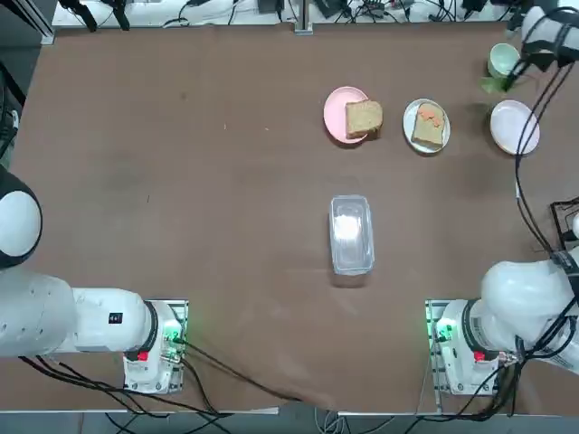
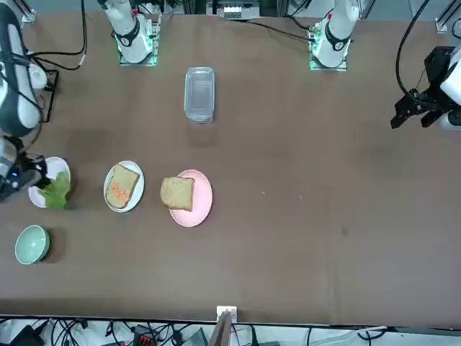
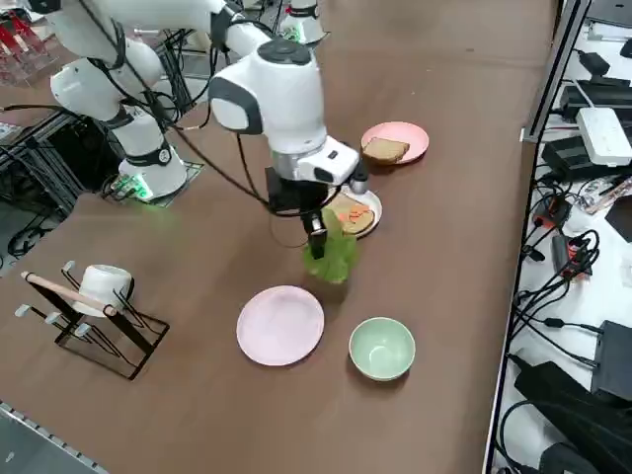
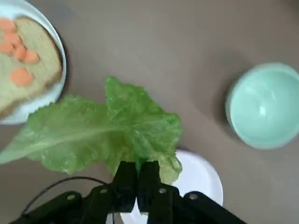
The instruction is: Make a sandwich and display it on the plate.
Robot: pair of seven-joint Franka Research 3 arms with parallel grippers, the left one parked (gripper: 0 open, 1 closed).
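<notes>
— Brown tabletop (image 1: 181,199) all around us, and our right gripper (image 4: 137,183) hangs over its far right corner. What are we carrying?

— Our jaws are pinched tight on the broad end of a lettuce leaf (image 4: 105,135). It dangles below the gripper in the right side view (image 3: 330,255), clear of the table.

— Where does it have to go?

— Onto the white plate (image 1: 407,117), which holds one bread slice (image 1: 427,128) topped with orange pieces (image 1: 429,116). The sandwich is not built yet: the second slice (image 1: 364,118) sits apart on the pink plate (image 1: 336,115).

— So which way from our jaws?

— In the top view the gripper (image 1: 512,72) is near the pale-green bowl (image 1: 503,60), and the white plate lies toward roughly eight o'clock from it, not far. An empty pink plate (image 1: 514,126) sits at six o'clock from the gripper, and we judge it is not our target.

— And the leaf's own lie?

— In the wrist view its long axis runs from our fingertips out toward the bread on the white plate (image 4: 60,56), so the stem end already points at the target. We judge the coming move is a short carry that way, then a release over the orange pieces.

— Any worry?

— The leaf looks wider than the slice, so it may overhang the plate.
</notes>
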